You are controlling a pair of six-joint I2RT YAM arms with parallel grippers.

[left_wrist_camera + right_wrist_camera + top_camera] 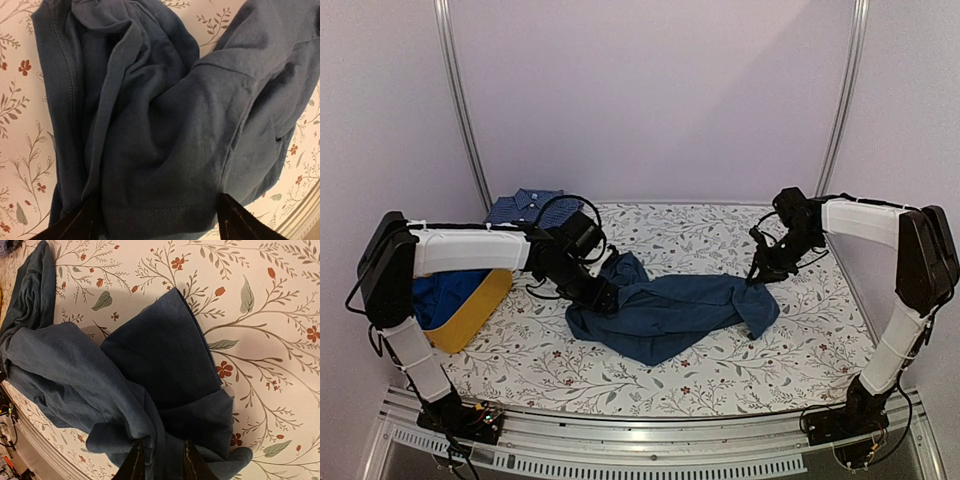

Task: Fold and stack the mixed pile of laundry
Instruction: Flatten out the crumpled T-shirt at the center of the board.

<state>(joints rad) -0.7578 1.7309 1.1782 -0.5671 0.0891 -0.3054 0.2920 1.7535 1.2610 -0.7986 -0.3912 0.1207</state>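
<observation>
**Top external view.** The dark navy garment [660, 310] lies crumpled at the centre of the table [720, 375]. The checked shirt [530, 207] lies at 10 o'clock. The royal-blue piece [445, 295] sits in the yellow tub [488, 305] at 9 o'clock. The left gripper [605, 297] is at the garment's 9 o'clock end and the right gripper [758, 275] at its 3 o'clock end.

**Left wrist view.** The left gripper [157, 197] stands wide, with the garment's [160, 125] stitched hem lying between its fingers [85, 222], not pinched.

**Right wrist view.** The right gripper [161, 442] is narrow, with cloth [150, 365] in the gap. Whether it grips cannot be told.

**Handling.** Treat the fabric as light, limp and non-fragile. It will likely sag and bunch. Take hold at hems or corners, one per gripper, and pull taut.
</observation>
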